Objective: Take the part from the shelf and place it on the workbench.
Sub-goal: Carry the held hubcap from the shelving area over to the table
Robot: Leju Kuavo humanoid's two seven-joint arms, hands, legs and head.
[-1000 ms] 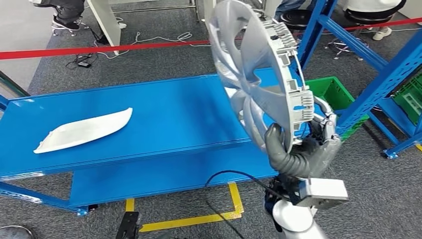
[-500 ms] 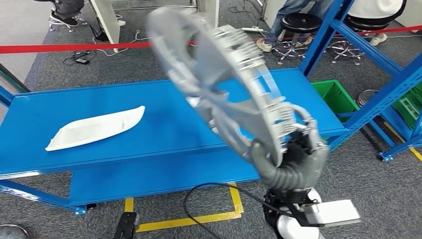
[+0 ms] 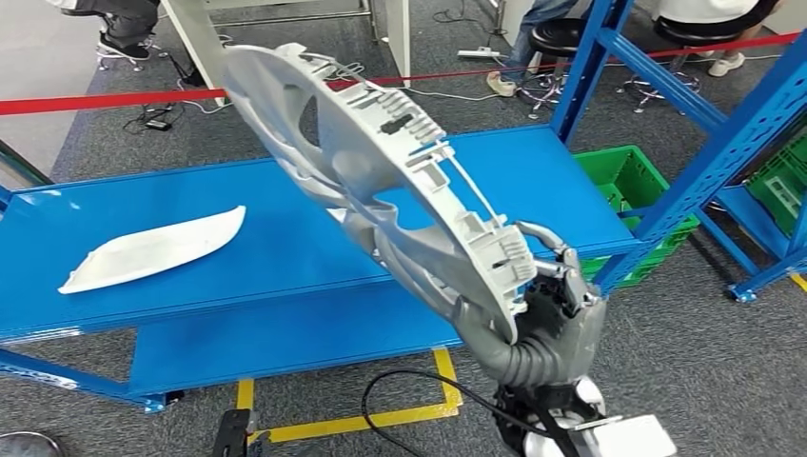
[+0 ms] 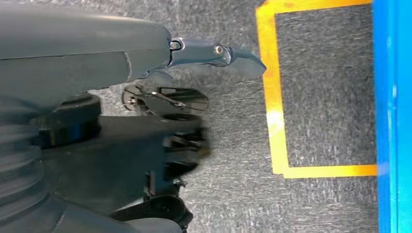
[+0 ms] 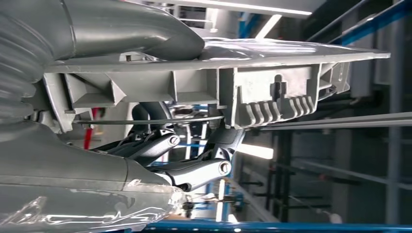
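Note:
A large silver wheel cover (image 3: 381, 181) is gripped at its lower rim by my right hand (image 3: 542, 324). It leans steeply to the left, with its ribbed back facing up, above the blue workbench (image 3: 285, 238). In the right wrist view the thumb lies on top of the cover's rim (image 5: 272, 92) and the dark fingers (image 5: 194, 170) curl beneath it. My left hand (image 4: 160, 126) hangs over the grey carpet with nothing in it, one finger (image 4: 214, 51) stretched out.
A white curved panel (image 3: 152, 249) lies on the workbench's left part. A green crate (image 3: 633, 176) and a blue shelf rack (image 3: 723, 162) stand to the right. Red barrier tape (image 3: 95, 98) runs behind the bench. Yellow floor marking (image 3: 381, 419) and a black cable lie below.
The wheel cover has swung from nearly upright at the right to leaning left and lower over the workbench. My right hand has stayed low, still gripping the rim.

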